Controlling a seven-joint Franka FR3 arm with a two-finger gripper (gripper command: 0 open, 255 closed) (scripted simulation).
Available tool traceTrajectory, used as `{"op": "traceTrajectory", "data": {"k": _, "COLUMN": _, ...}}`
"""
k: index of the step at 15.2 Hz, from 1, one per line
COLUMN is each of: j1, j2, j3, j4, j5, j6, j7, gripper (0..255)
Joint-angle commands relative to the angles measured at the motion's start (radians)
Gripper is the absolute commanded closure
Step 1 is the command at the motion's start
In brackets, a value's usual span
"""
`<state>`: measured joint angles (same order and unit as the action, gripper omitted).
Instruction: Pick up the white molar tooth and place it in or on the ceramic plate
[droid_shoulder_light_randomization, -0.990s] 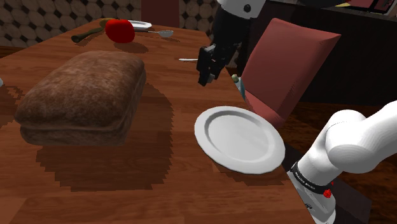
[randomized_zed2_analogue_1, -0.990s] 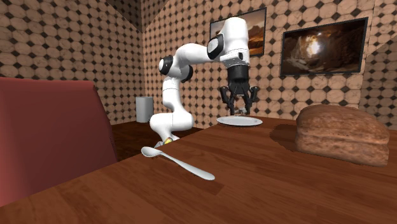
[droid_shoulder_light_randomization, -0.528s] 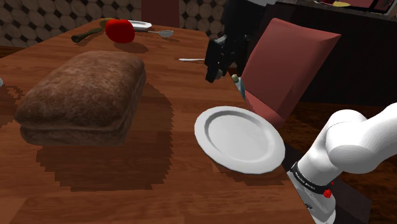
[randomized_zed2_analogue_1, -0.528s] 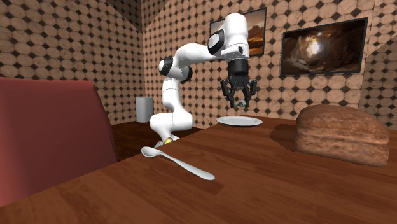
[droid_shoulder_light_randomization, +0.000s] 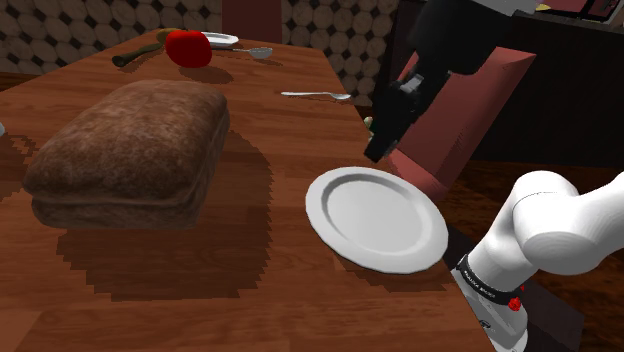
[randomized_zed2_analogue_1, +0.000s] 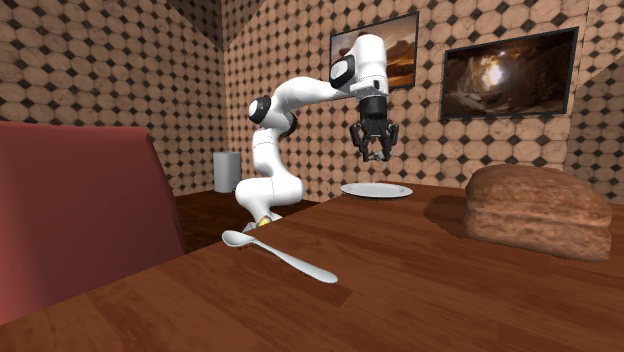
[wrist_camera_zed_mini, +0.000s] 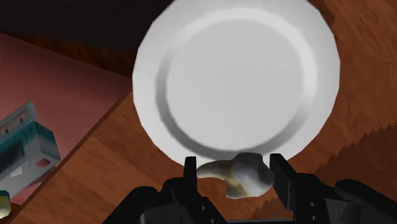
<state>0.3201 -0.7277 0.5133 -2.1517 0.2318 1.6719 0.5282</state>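
A white plate (droid_shoulder_light_randomization: 377, 218) lies at the near right edge of a brown wooden table (droid_shoulder_light_randomization: 250, 290), jutting a little past it. The black gripper (droid_shoulder_light_randomization: 377, 152) hangs tilted just above the plate's far rim, in front of a red chair (droid_shoulder_light_randomization: 470, 100). On the shoulder view's left sits a big brown loaf (droid_shoulder_light_randomization: 130, 150). Farther off lie a spoon (droid_shoulder_light_randomization: 315, 95) and a red fruit (droid_shoulder_light_randomization: 187, 47) beside a small second plate (droid_shoulder_light_randomization: 222, 39). The white arm (droid_shoulder_light_randomization: 560, 225) bends at the near right.
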Motion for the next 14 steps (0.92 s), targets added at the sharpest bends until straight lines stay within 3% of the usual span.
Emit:
{"op": "traceTrajectory", "data": {"k": 1, "j1": 0.023, "j2": -0.038, "j3": 0.023, "j4": -0.013, "j5": 0.023, "j6": -0.021, "j7": 0.036, "gripper": 255}}
{"op": "traceTrajectory", "data": {"k": 14, "j1": 0.049, "j2": -0.079, "j3": 0.062, "j4": -0.208, "j5": 0.065, "j6": 0.135, "j7": 0.035, "gripper": 255}}
